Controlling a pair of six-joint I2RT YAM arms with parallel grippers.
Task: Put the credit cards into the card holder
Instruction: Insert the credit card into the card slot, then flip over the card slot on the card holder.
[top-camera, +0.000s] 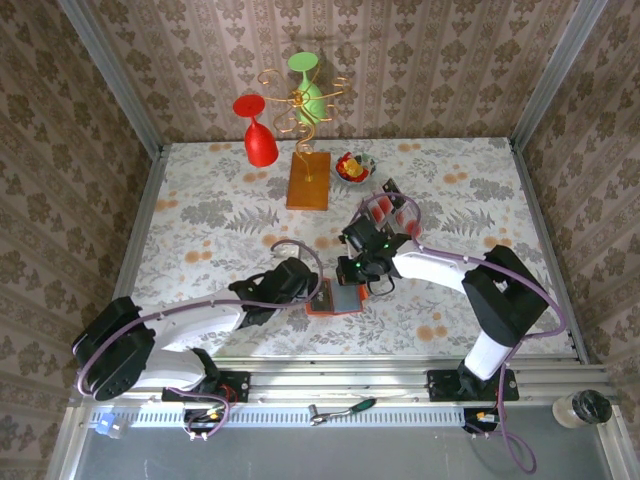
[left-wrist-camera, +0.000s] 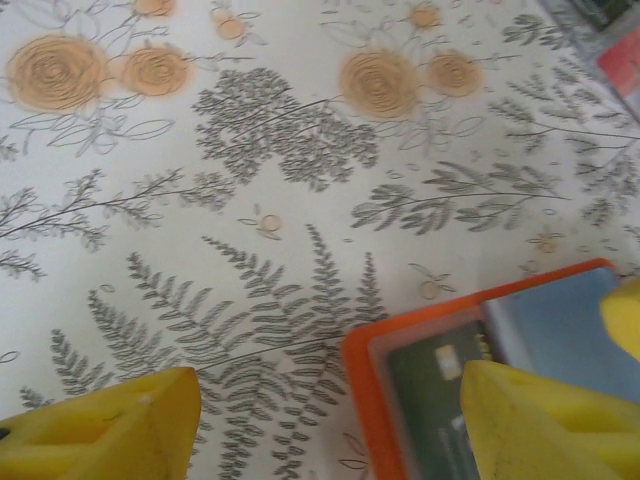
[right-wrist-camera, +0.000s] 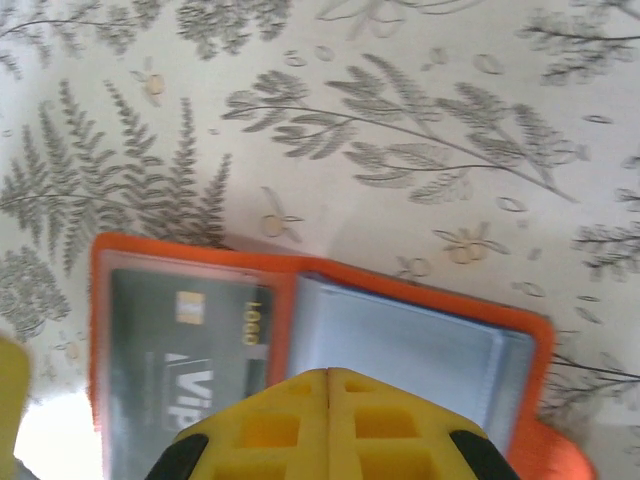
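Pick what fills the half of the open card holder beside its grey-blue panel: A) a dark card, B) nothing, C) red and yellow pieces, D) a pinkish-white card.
A: a dark card with a gold chip and white lettering lies in that half of the card holder.

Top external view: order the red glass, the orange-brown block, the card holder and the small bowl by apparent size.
1. red glass and orange-brown block look alike; the glass sits higher, nearer the camera, so I leave them tied.
2. card holder, partly hidden.
3. small bowl.
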